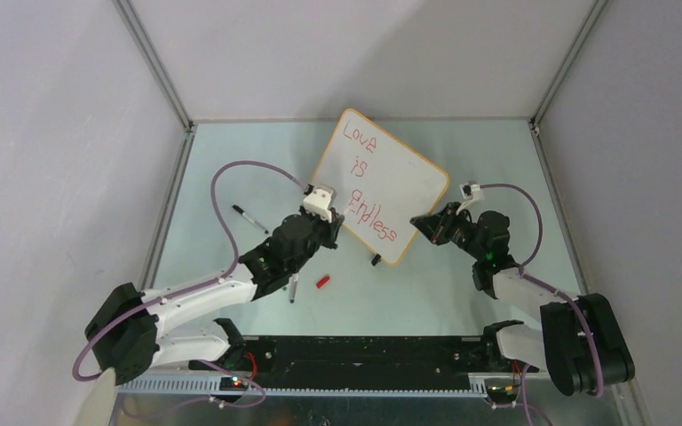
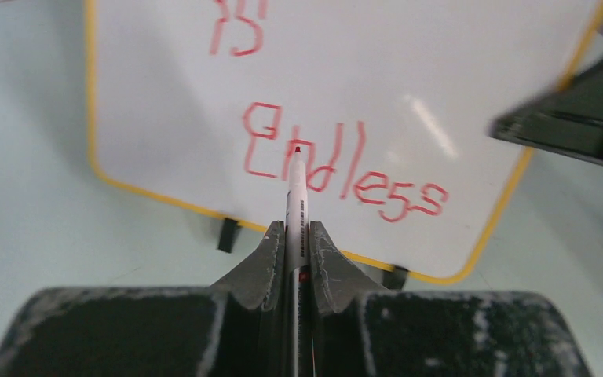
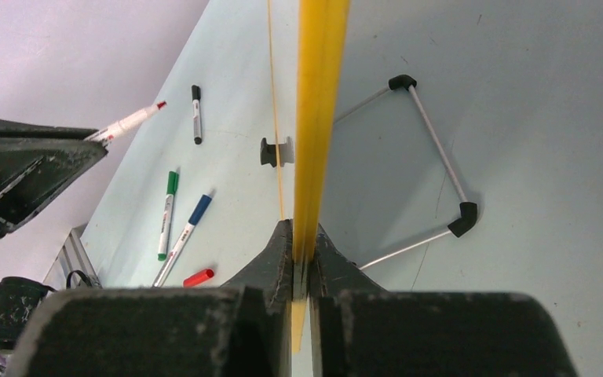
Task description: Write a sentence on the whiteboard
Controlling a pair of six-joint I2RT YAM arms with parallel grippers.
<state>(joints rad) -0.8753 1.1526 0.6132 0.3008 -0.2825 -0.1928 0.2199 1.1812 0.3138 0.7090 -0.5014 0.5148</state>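
**Red marker poised at a whiteboard held upright between two robot arms**

The whiteboard (image 1: 404,173) stands on edge near the middle of the pale green table (image 1: 231,160), turned at an angle, with its black clip feet (image 2: 228,234) resting on the table. The sentence (image 1: 371,217) runs in thin red handwriting over three lines: "Love", "is", "Endless".

The right pincer (image 3: 302,236) is clamped tight on the board's orange-yellow frame at its right edge. From that wrist the board shows edge-on, rising straight up from between the fingers.

The left pincer (image 2: 296,236) is narrow and grips a red marker (image 2: 296,188) that points at the board's face. From that wrist the tip lines up with the "n" of "Endless". In the right wrist view the tip appears to stand off from the surface.

On the table in front of the board lie a black marker (image 3: 196,114), a green marker (image 3: 166,214), a blue marker (image 3: 184,236) and a small red cap (image 3: 199,277). Behind the board lies a thin wire stand (image 3: 432,169) with black corners.
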